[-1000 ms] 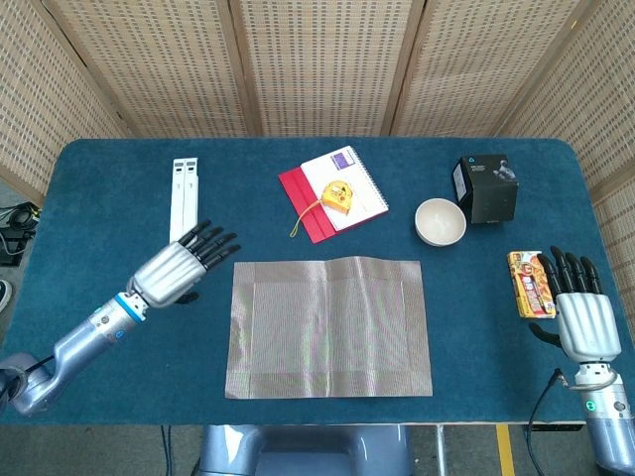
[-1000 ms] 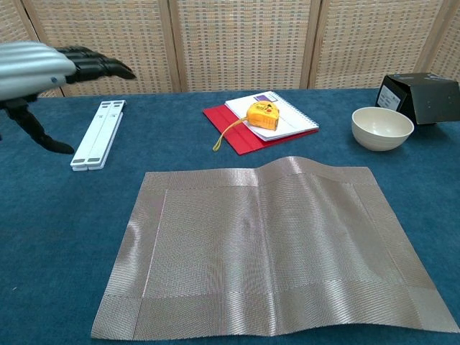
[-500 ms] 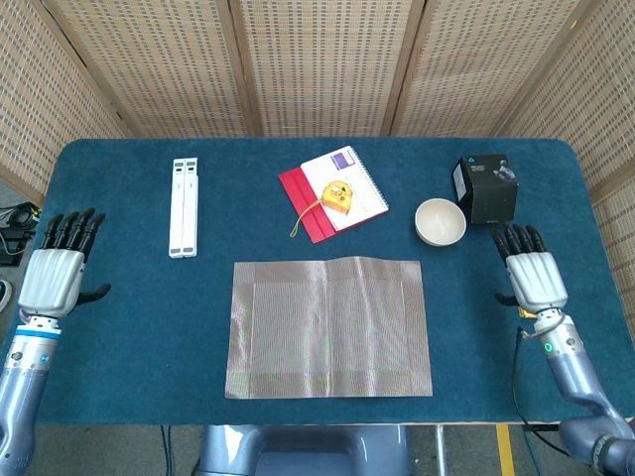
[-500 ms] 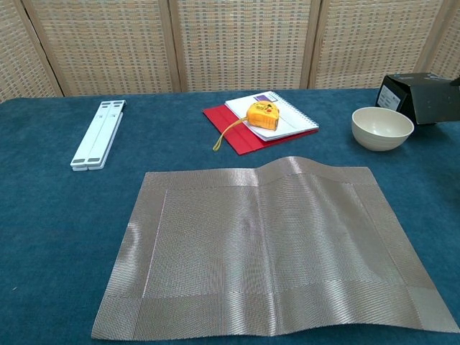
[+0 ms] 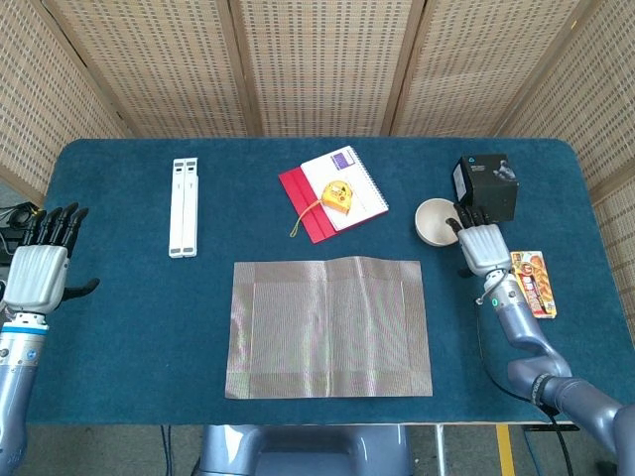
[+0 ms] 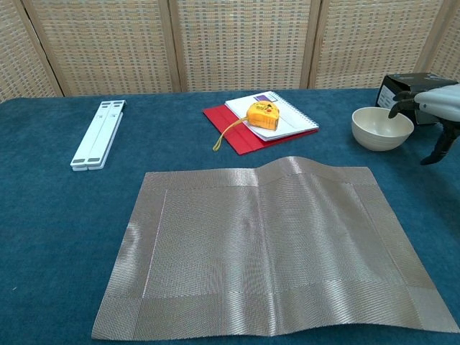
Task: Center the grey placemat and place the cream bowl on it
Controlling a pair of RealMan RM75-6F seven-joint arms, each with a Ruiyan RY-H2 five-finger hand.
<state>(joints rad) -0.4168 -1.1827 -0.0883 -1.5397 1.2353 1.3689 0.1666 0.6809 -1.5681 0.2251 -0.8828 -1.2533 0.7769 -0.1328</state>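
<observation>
The grey placemat lies flat in the middle of the near half of the blue table, with a slight ridge along its far edge. Behind its right corner the cream bowl stands upright and empty. My right hand is just right of the bowl, fingers stretched out, fingertips at its right rim; it holds nothing. Far out at the table's left edge is my left hand, fingers spread, empty, and unseen in the chest view.
A black box stands right behind the bowl. A snack packet lies by my right wrist. A red notebook with a notepad and yellow tape measure sits at the back centre. A white folding stand lies back left.
My left hand drew back from beside the placemat to the table's left edge. My right hand moved forward and inward, up to the bowl's right rim. Placemat and bowl have not moved.
</observation>
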